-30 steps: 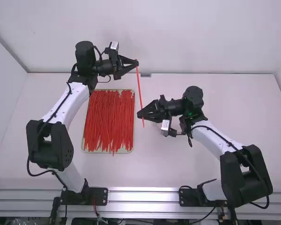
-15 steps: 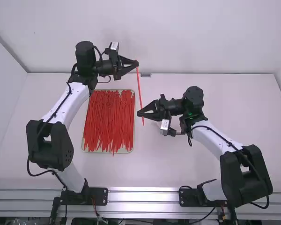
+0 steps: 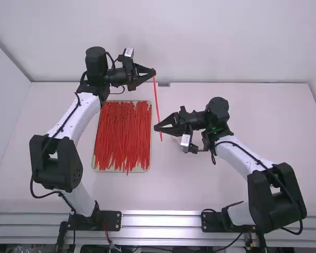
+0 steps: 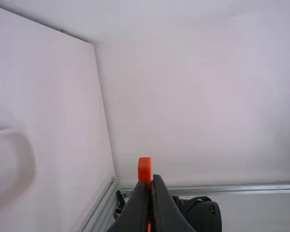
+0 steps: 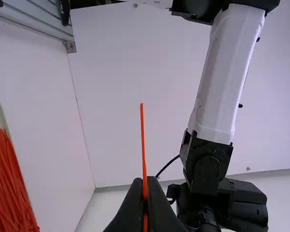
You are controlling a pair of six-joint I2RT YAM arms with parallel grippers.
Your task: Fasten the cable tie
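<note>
Tension explains the pose: one tie is stretched in the air over the tabletop, near the single tray, between two grippers. Fingers of the left gripper are clamped on its upper end. Those of the right gripper pinch the lower end, probably ready for looping. The spare ties are too many to count.

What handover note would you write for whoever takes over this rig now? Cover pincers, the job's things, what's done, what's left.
Left pincer: shut on one end of a red cable tie.
Right pincer: shut on the same tie near its other end; the tie is held straight between them.
Spare ties lie in the tray.
Done: one tie gripped at both ends.
Left: loop it, thread tail through head, pull tight.
</note>
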